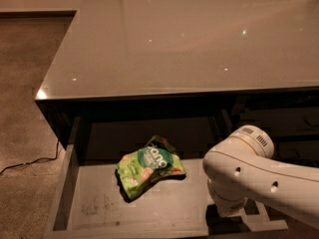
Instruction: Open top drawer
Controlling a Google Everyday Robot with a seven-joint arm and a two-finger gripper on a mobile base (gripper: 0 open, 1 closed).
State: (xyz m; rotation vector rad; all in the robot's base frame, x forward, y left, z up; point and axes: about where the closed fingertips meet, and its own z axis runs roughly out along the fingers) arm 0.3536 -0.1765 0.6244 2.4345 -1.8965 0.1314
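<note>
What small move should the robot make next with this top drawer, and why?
Probably ease off and lift away rather than pull more. The top drawer is already far out from under the counter, its grey floor and a green snack bag exposed. The gripper sits low at the drawer's front right, mostly hidden under the white arm.

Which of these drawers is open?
The left drawer, pulled out with a green bag on its floor; the right drawers are shut. The end effector hangs at its front right corner.
</note>
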